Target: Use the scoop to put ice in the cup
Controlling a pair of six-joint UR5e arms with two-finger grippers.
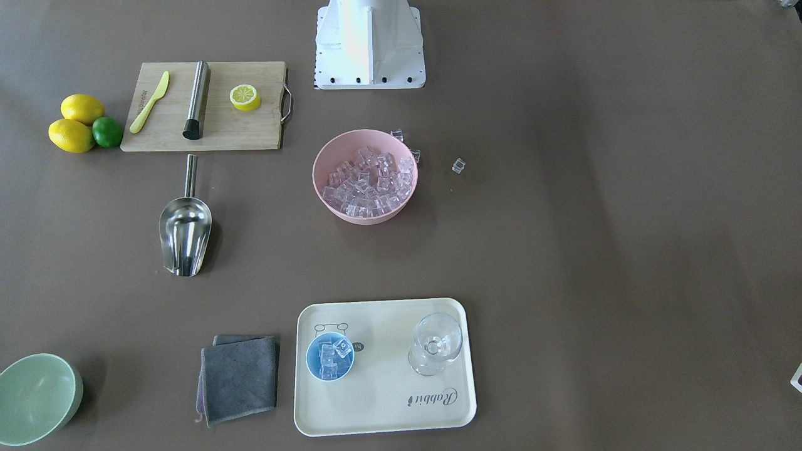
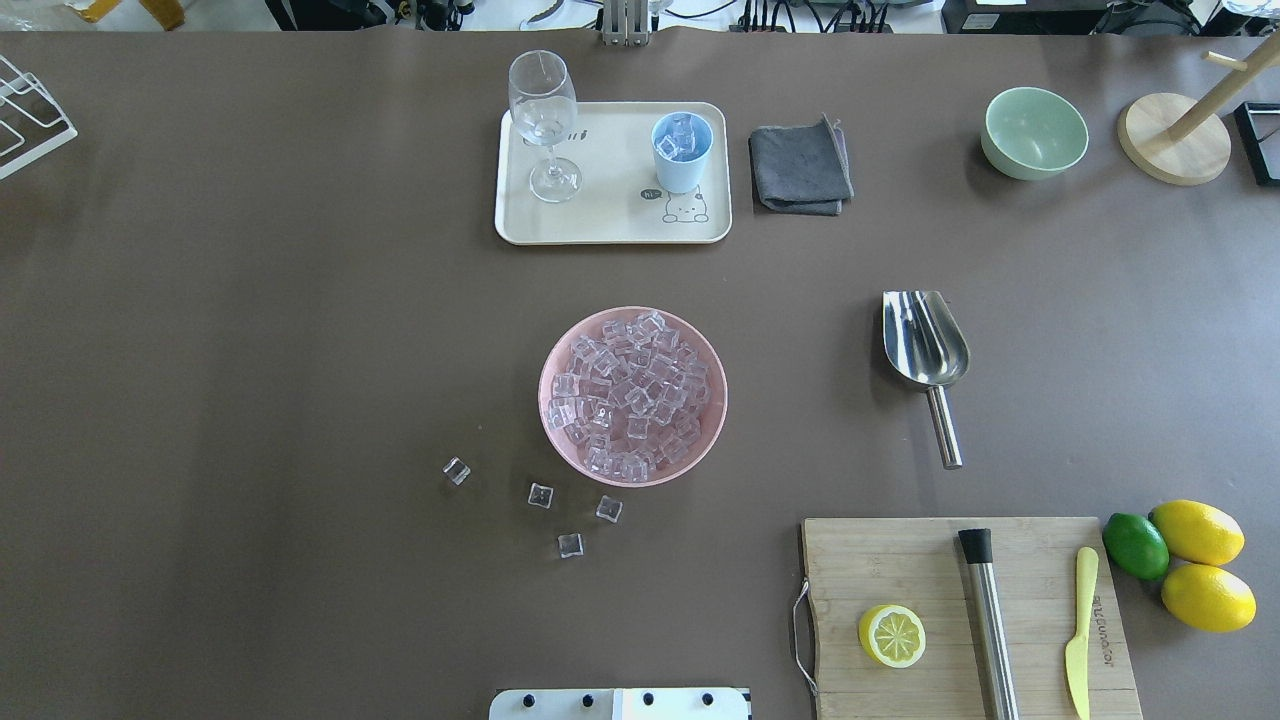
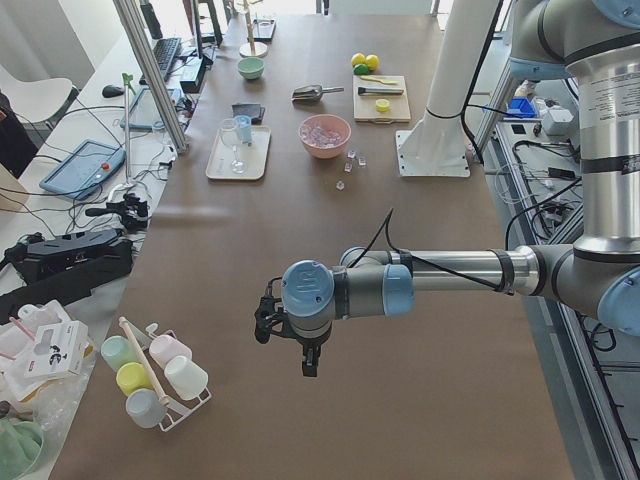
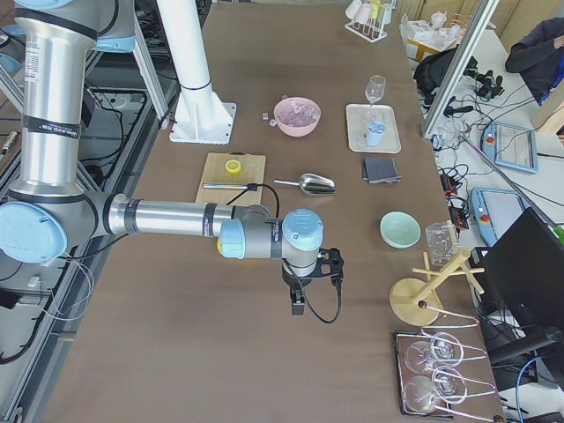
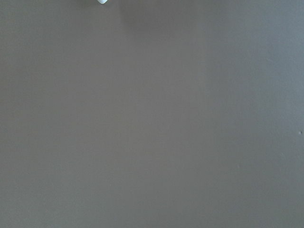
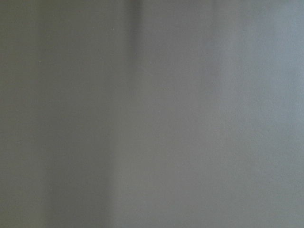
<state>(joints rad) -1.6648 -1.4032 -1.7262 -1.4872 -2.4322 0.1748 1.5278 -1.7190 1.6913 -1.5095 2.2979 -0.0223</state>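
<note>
Because the scoop (image 2: 925,345) is bare polished steel, we judge it stiff, fairly light and slick, so the thin round handle (image 2: 944,430) is where we would take hold. We would pinch it across its width near the middle, so that it neither rolls nor dips nose-down once loaded. It lies flat on the table, trough facing up and mouth toward the far side, handle pointing to the near edge, untouched by either arm. Well to its left stands the pink bowl (image 2: 556,425) heaped with ice (image 2: 632,395). We expect the cubes to be hard, glassy and quick to skitter, and four strays (image 2: 540,495) sit on the table just near-left of the bowl. On the far side a cream tray (image 2: 600,225) carries the cup (image 2: 682,150) on its right part, several cubes inside it, and a wine glass (image 2: 545,120) on its left. The cup looks light and narrow-mouthed, so pouring should be slow. Nearer than the scoop, a cutting board (image 2: 900,560) holds a muddler (image 2: 990,620). The left gripper (image 3: 300,345) and the right gripper (image 4: 304,295) hang over bare table, each well out toward its own end. They show only in the side views, so we cannot tell how wide either stands.
</note>
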